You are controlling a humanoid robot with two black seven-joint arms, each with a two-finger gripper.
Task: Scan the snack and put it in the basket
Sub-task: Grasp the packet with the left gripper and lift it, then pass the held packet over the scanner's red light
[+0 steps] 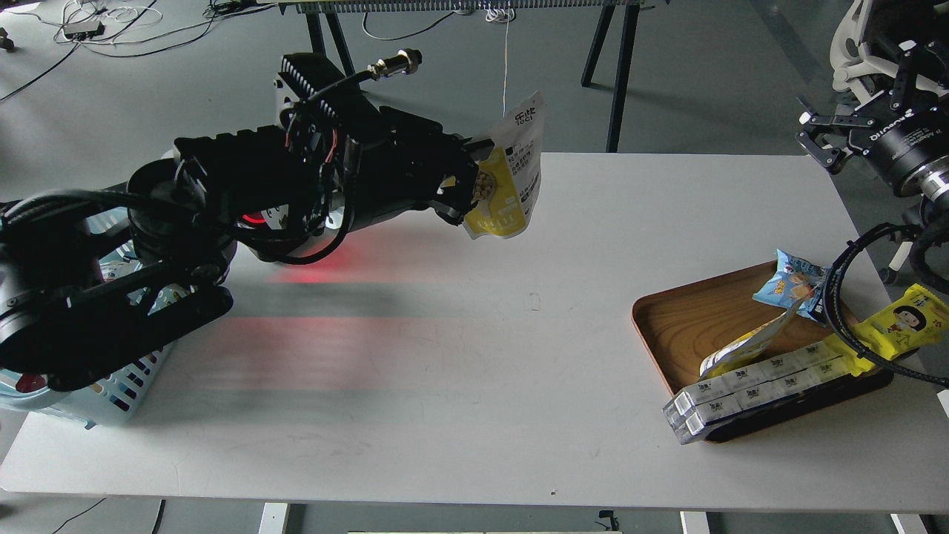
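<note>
My left gripper (474,185) is shut on the snack (511,174), a yellow-and-white pouch with a picture of nuts, and holds it upright in the air above the table's far middle. The light-blue basket (111,397) stands at the table's left edge, mostly hidden behind my left arm; only its lower slotted side shows. The scanner behind my arm shows only as a red glow (256,219) and red light on the table. My right gripper (815,141) is off the table's far right corner, fingers spread and empty.
A brown wooden tray (682,326) at the right holds a small blue packet (789,282), another yellow-white pouch (741,345), long white boxes (756,389) and a yellow cartoon-face wrapper (901,319). A black cable (838,297) loops over the tray's right side.
</note>
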